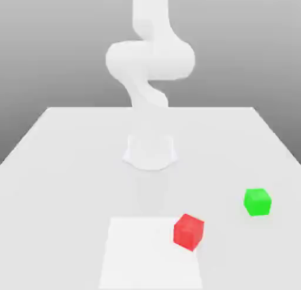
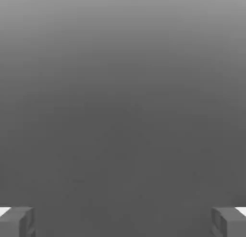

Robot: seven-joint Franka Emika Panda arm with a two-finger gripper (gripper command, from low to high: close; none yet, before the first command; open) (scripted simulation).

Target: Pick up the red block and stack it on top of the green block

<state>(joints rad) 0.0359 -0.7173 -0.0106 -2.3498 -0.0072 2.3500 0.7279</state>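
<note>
The red block (image 1: 189, 231) rests on the white table (image 1: 59, 165) near the front, right of centre in the exterior view. The green block (image 1: 257, 201) stands apart from it, further to the exterior view's right and slightly further back. In the hand view my gripper (image 2: 123, 221) is open: two grey fingertips (image 2: 17, 221) stand far apart with nothing between them, and past them lies only plain grey background. A flat white square on the table (image 1: 150, 253) shows low in the exterior view, its right edge next to the red block.
The white arm (image 1: 150, 60) rises from its round base (image 1: 150, 151) at the table's middle. The table's edges run along the back and down both sides in the exterior view.
</note>
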